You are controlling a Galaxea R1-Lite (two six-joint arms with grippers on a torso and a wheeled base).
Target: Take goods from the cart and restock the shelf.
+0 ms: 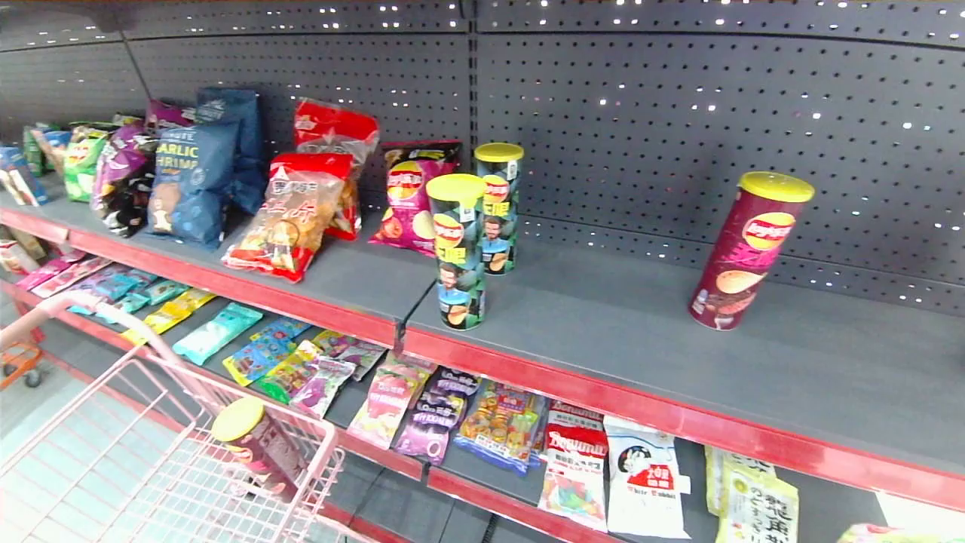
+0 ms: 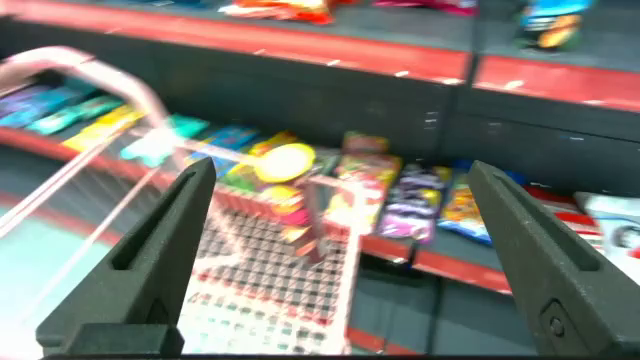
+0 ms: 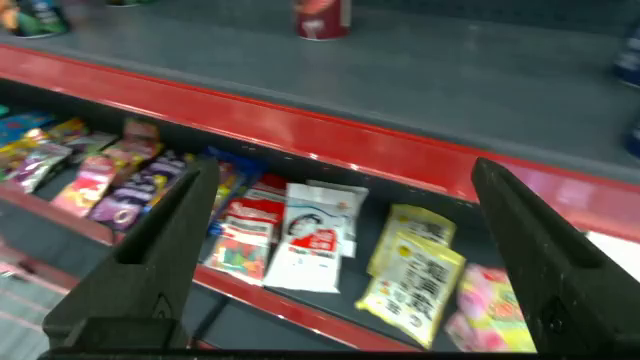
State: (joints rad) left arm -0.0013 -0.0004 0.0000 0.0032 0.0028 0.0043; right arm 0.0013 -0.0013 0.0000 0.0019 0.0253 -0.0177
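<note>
Plainly, left claw (image 2: 340, 168) spread wide and empty, facing cart (image 2: 260, 262), right claw (image 3: 345, 165) likewise wide, empty.

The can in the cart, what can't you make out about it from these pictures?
Head view: the can has its lower end behind the cart wire, so how it rests is unclear.
Left wrist view: blur smears its label.
Head view: the picture's edge cuts off the cart, so other goods are unknown.

Left black two-finger gripper (image 2: 340, 270): jaws spread wide, nothing between them. Right black two-finger gripper (image 3: 340, 270): jaws likewise wide apart, holding nothing.
</note>
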